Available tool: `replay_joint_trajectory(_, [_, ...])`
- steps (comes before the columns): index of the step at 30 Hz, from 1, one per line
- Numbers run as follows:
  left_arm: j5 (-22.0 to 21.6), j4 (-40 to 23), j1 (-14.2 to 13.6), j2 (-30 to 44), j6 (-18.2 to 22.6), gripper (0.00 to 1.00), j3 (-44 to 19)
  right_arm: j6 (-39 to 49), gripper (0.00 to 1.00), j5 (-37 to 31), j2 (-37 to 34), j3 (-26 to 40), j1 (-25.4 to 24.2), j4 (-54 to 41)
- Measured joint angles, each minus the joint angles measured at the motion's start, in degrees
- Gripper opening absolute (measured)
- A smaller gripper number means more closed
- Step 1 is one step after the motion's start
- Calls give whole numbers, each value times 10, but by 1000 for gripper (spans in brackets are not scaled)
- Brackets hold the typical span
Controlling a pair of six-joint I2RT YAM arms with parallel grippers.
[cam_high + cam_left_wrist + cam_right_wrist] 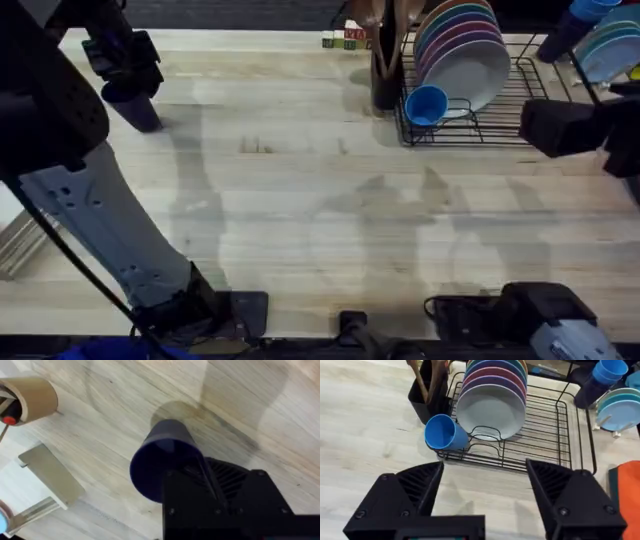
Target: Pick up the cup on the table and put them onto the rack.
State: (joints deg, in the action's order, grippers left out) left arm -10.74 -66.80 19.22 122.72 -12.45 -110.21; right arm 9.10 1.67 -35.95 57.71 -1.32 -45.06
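Count: two single cups and a stack of cups at the far top right. One dark navy cup [138, 108] is on the surface [300, 200] at the 10 o'clock area of the overhead view; one light blue cup [427, 104] lies on its side at the front left corner of the rack [500, 125], mouth toward me, just beside the white front plate [478, 72]. The rack holds one row of upright plates, white in front, then purple, pink, teal and further colours behind. One black utensil holder [385, 85] with wooden handles stands touching the rack's left side.

Arm pose: my left arm extends from its base at 7 o'clock up to 10 o'clock; my left gripper [125, 65] is above the navy cup. In the left wrist view the gripper [200, 472] is clenched on the navy cup's [162, 462] rim, one finger [225, 485] at the wall. My right gripper [485, 487] hangs at 3 o'clock, released, fingers wide apart, facing the rack [545, 440] and the light blue cup [445, 434].

Materials: the surface is pale wood grain; the rack is thin black wire; the cups are smooth, tapered plastic; the plates are glossy and round.
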Motion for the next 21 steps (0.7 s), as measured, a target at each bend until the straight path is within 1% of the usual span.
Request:
replay_joint_trajectory(7, [0, -21, 0, 0, 0, 43, -2, 10, 996, 0, 0, 0, 0, 3])
replay_joint_trajectory(15, [7, -53, -3, -4, 0, 43, -3, 43, 997, -2, 0, 0, 0, 50])
replay_joint_trajectory(18, [7, -55, -10, -10, 0, 42, -3, 49, 996, -2, 0, 0, 0, 57])
replay_joint_trajectory(21, [9, -55, -24, -24, 2, 42, -3, 58, 996, -3, 0, 0, 0, 57])
